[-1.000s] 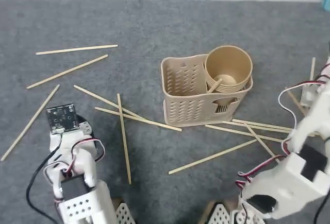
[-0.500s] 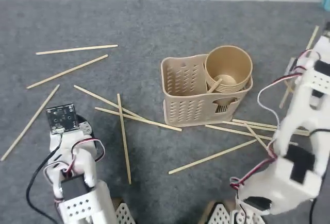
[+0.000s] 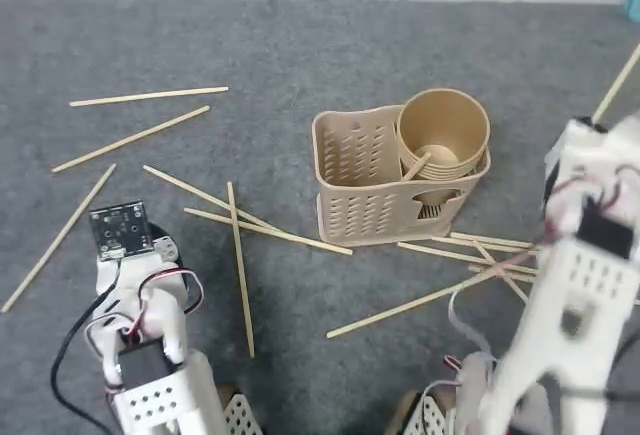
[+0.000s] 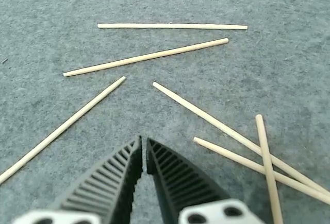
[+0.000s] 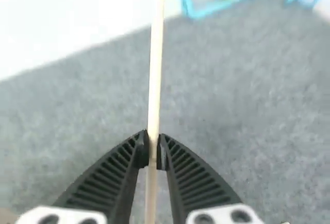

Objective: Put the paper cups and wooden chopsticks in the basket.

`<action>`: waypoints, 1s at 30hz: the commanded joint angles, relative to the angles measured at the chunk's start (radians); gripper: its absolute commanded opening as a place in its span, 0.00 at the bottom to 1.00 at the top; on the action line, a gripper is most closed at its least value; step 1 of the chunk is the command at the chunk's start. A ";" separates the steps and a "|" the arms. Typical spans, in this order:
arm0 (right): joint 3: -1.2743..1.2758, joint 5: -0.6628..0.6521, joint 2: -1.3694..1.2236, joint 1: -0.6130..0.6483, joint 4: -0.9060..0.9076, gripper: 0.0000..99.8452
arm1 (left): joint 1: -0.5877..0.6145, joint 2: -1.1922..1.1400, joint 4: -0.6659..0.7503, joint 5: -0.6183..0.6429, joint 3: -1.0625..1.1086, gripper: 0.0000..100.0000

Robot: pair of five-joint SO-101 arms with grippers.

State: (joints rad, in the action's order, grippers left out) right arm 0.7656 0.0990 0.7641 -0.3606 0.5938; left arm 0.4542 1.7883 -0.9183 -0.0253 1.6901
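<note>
- Right now the right gripper is clamped on the held chopstick, with the jaws nipping it partway along its length. It is raised by the mat's right edge, and the free end points up and away.
- The left gripper has its jaws pressed together with nothing between them. It hangs low over the near-left part of the grey mat.
- The basket stands upright at the mat's middle. The paper cups are nested in its right compartment, and the left compartment looks empty.
- Handling, as I judge it: a chopstick is light, stiff, thin and smooth, so it can pivot or slip in the jaws. A grip near the middle would keep it from swinging, and it wants tipping end-down to drop into a compartment. The cups are light and crush easily, so they are best pinched at the rim.
- Count of chopsticks:
  - One is in the right gripper.
  - One slanted chopstick leans inside the cups.
  - Six loose chopsticks lie on the mat left of the basket.
  - At least four more lie in a crossed cluster near the basket's right side, partly hidden by the right arm.
- Count of cups: they form one nested stack of at least two, and I cannot tell the exact number.
</note>
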 commanded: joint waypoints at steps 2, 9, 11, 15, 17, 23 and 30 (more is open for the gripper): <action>0.101 0.011 0.337 0.038 -0.061 0.01 | 0.003 -0.008 -0.003 -0.006 -0.004 0.01; 0.207 0.011 0.765 0.193 -0.058 0.01 | 0.003 -0.008 -0.003 -0.006 -0.004 0.01; 0.226 0.011 0.874 0.263 -0.058 0.01 | 0.005 -0.008 -0.003 -0.006 -0.004 0.01; 0.252 0.011 1.036 0.433 -0.059 0.01 | 0.005 -0.008 -0.003 -0.006 -0.004 0.01; 0.256 0.009 1.058 0.538 -0.061 0.01 | 0.005 -0.008 -0.003 -0.006 -0.004 0.01; 0.338 0.009 1.012 0.739 -0.196 0.01 | 0.005 -0.008 -0.005 -0.006 -0.004 0.01; 0.609 0.000 1.004 0.774 -0.522 0.01 | 0.005 -0.008 -0.005 -0.006 -0.004 0.01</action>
State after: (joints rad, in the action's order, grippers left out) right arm 1.2981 0.0990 1.7937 0.4035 0.2302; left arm 0.4542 1.7883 -0.9183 -0.0253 1.6901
